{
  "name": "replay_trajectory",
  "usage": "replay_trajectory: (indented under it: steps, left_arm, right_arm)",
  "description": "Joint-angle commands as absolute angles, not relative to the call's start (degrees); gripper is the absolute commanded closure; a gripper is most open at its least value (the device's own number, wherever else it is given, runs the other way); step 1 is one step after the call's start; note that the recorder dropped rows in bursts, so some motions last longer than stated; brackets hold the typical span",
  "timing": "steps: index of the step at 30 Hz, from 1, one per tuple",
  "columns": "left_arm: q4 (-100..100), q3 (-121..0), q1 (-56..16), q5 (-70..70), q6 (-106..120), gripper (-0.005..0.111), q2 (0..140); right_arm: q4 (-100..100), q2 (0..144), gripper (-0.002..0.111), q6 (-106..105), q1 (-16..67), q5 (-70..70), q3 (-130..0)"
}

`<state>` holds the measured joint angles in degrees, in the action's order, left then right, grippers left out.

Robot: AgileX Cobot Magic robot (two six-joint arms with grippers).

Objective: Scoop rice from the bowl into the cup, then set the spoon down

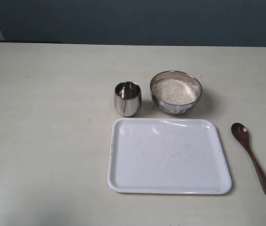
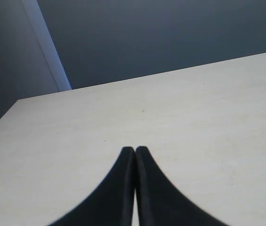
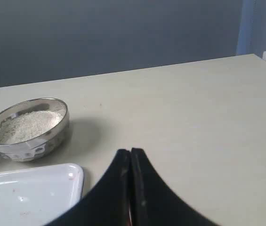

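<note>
White tray (image 1: 170,160), rectangular with rounded corners and a raised rim, lying flat on the pale cream table (image 1: 43,141) (the tray's surface bears a few dark specks and some glare near its far edge). Beyond the table, a dark blue-grey wall (image 1: 133,21).

Cup (image 1: 127,98) beside bowl (image 1: 175,108) of rice (image 1: 174,91); spoon (image 1: 251,156) near tray (image 1: 168,160)

Out of sight in the exterior view, both arms. At the left gripper (image 2: 134,149): dark fingers (image 2: 116,193) pressed flat together, tips touching; hangs over the worktop (image 2: 194,117) and points toward its far edge, close to a corner. At the right gripper (image 3: 131,150): much the same pose, fingers (image 3: 149,197) closed tip to tip; points toward the far edge too.
</note>
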<state>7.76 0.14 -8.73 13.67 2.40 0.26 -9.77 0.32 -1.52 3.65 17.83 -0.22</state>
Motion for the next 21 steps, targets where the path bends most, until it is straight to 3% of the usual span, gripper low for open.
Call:
replay_trajectory:
  steps: [1, 11, 15, 19, 21]
  left_arm:
    - [7.8, 0.0, -8.7, 13.6, 2.0, 0.106, 0.0]
    - [7.8, 0.0, -8.7, 13.6, 2.0, 0.106, 0.0]
    - [7.8, 0.0, -8.7, 13.6, 2.0, 0.106, 0.0]
    - [7.8, 0.0, -8.7, 13.6, 2.0, 0.106, 0.0]
    - [7.8, 0.0, -8.7, 13.6, 2.0, 0.106, 0.0]
  right_arm:
    - [-9.9, 0.0, 0.108, -1.5, 3.3, 17.5, 0.0]
    - [-9.3, 0.0, 0.108, -1.5, 3.3, 16.7, 0.0]
    - [-12.2, 0.0, 0.108, -1.5, 3.3, 8.0, 0.0]
    - [-25.1, 0.0, 0.108, -1.5, 3.3, -3.4, 0.0]
    - [-40.6, 0.0, 0.108, -0.4, 3.4, -5.1, 0.0]
